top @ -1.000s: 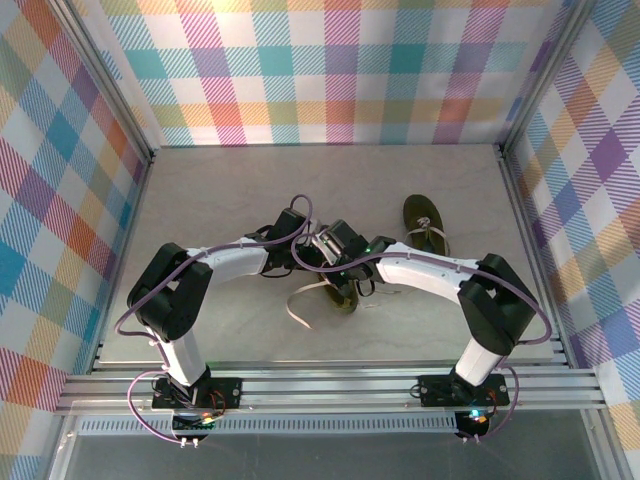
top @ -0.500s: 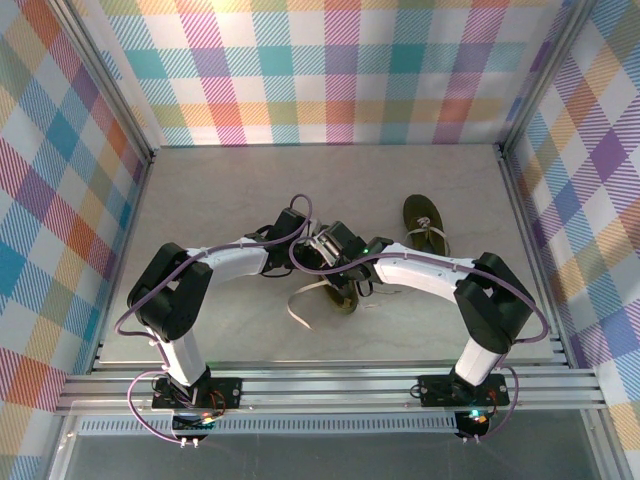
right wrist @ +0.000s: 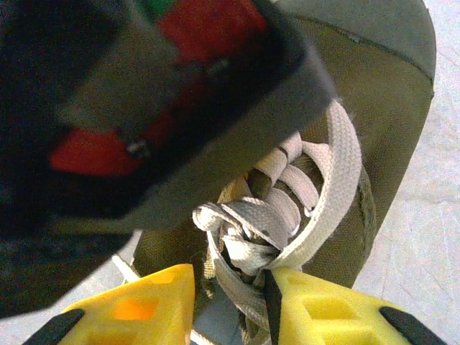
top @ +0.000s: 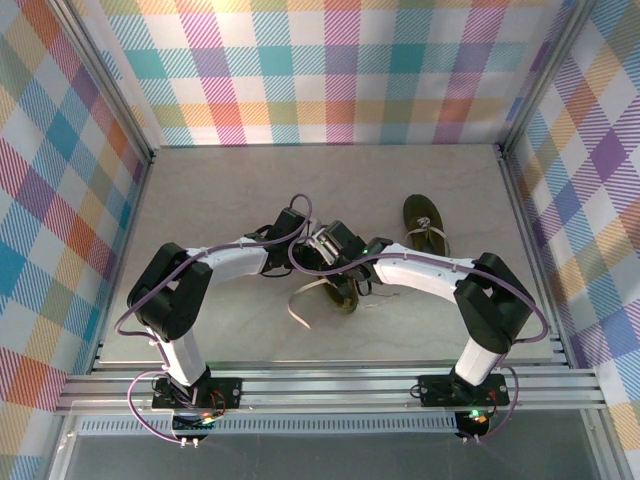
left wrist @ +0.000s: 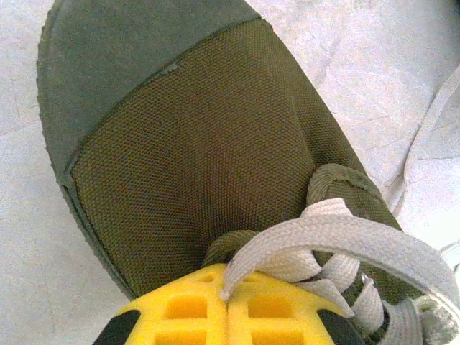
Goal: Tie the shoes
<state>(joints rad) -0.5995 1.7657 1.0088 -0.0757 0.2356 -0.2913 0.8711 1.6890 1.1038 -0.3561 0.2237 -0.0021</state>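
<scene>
Aluminium rails point(top: 330, 385) at the near edge of the table point(top: 220, 190) carry both arm bases. From there you see the two arms bend inward and meet over the near shoe point(top: 347, 297), which lies on the table a little ahead of the bases, roughly midway between them. A loose lace end point(top: 298, 306) trails from this shoe onto the table on its left side. In the left wrist view, note that the left gripper point(left wrist: 227, 298) is clenched: its yellow fingertips point(left wrist: 180, 313) meet with no gap, and a pale lace loop point(left wrist: 338, 233) emerges from the seam between them and arcs over the olive mesh upper toward the right. In the right wrist view, note that the right gripper point(right wrist: 231, 295) is released: its yellow fingertips point(right wrist: 330, 309) stand apart on either side of the knotted laces point(right wrist: 251, 230) at the shoe's throat, and strands hang in the gap. You cannot tell whether either fingertip presses on a strand. The dark, blurred body of the left gripper crosses the upper left of that view, just beside the laces. Farther back and to the right, well apart from both grippers, the far shoe point(top: 424, 221) lies on the table with pale laces across its top. Plaid walls point(top: 330, 70) enclose the table at the back and on both sides.
</scene>
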